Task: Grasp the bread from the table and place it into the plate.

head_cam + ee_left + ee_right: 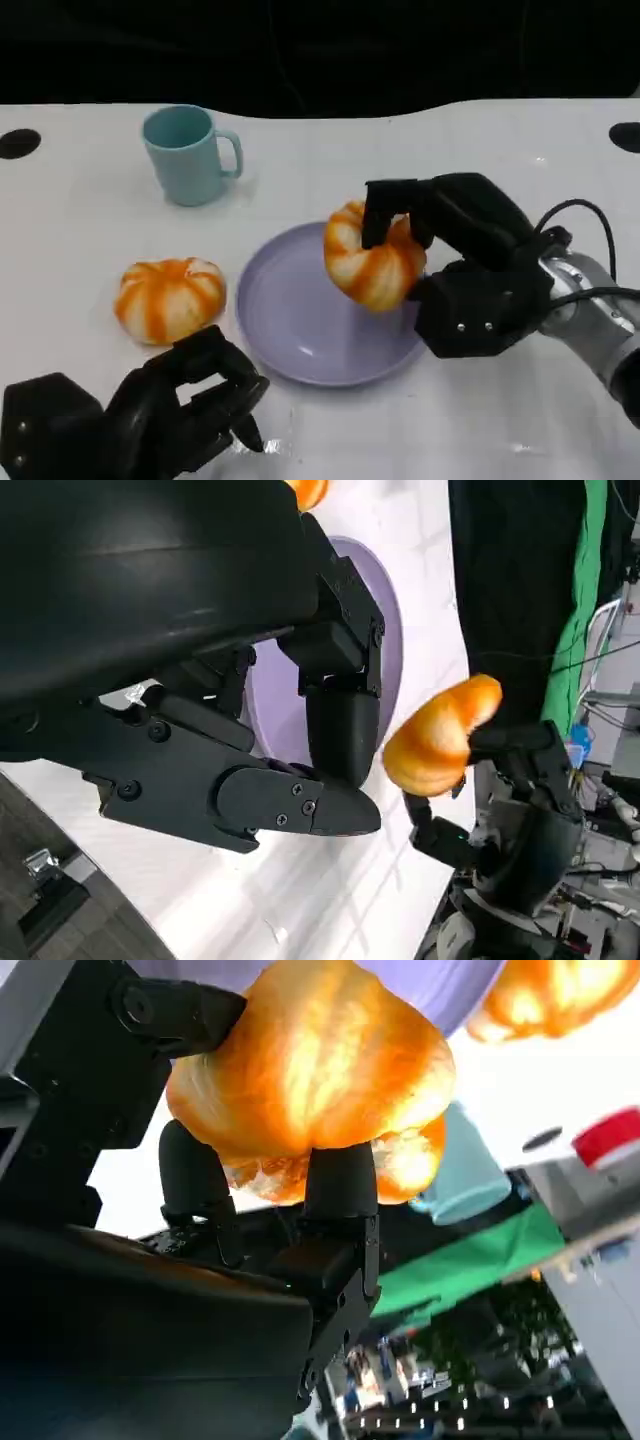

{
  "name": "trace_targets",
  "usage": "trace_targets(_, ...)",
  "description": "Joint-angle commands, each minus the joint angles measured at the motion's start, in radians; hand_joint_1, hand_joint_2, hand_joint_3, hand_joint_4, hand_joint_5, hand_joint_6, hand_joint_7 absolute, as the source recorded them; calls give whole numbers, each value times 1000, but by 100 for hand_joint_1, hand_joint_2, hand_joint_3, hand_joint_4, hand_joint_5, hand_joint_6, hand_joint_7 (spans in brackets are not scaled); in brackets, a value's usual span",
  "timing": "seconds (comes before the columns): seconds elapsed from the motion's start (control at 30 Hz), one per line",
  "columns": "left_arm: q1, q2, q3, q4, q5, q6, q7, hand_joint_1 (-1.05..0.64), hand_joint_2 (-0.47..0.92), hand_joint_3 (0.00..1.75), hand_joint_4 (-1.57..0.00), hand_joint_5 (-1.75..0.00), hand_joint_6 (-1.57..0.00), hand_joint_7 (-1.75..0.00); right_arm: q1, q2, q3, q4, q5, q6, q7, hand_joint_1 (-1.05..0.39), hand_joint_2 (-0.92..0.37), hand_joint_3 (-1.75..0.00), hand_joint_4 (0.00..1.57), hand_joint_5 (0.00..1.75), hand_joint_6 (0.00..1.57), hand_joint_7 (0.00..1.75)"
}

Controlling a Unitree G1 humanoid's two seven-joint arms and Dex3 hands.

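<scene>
My right hand [455, 260] grips an orange-and-white striped bread roll [372, 262] and holds it above the right part of the lavender plate [290, 320]. Black fingers [340, 1185] wrap the bread [310, 1070] in the right wrist view. A second bread roll [168, 297] lies on the table left of the plate. My left hand [150, 415] rests at the front left with its fingers curled in and nothing in them, just below that second roll. The left wrist view shows the left hand [250, 740], the plate [390, 630] and the held bread [435, 738].
A light blue mug [188, 154] stands at the back left of the white table [500, 160]. Dark round marks sit at the far left [18, 142] and far right [626, 136] table edges. A cable runs along my right forearm [590, 300].
</scene>
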Motion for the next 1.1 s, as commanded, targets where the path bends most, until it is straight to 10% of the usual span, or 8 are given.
trace_targets(0.03, 6, 7, 5, -1, 3, -15, 1, -54, 92, 28, -72, -175, -66, -152, -36, 8, 19, 51, -11, -12, 2, -4, -26, -136, 95, 175, 77, 171)
trace_targets(0.13, 7, 7, 5, -4, 0, -8, 2, -55, 92, 28, -72, -175, -66, -152, -41, 13, 27, 68, -13, -13, 13, -3, -28, -135, 93, 175, 78, 166)
trace_targets(0.4, 8, 5, 3, -6, 1, -9, 4, -56, 92, 27, -72, -175, -66, -152, -37, 30, -3, 89, 58, -16, 125, -15, -44, -92, 74, 165, 86, 72)
trace_targets(0.47, 9, 6, 3, -9, 3, -9, 6, -56, 92, 27, -72, -175, -66, -151, -35, 23, -2, 78, 62, -7, 155, -24, -62, -59, 69, 99, 80, 35)
trace_targets(0.57, 8, 7, 3, -6, 2, -13, 2, -56, 92, 27, -71, -175, -66, -151, -39, 8, 8, 53, 54, 18, 219, -36, -85, -24, 59, 48, 68, 6)
trace_targets(0.77, 7, 5, 4, -4, 2, -14, 3, -56, 92, 26, -72, -175, -67, -151, -32, -29, 31, -41, 16, 86, 305, -63, -92, -26, 31, 17, 37, 0)
trace_targets(1.1, 8, 6, 4, 0, 2, -23, 0, -55, 92, 28, -73, -175, -67, -150, 15, -73, 13, -165, 48, 113, 378, -69, -92, -30, 24, 13, 31, 0)
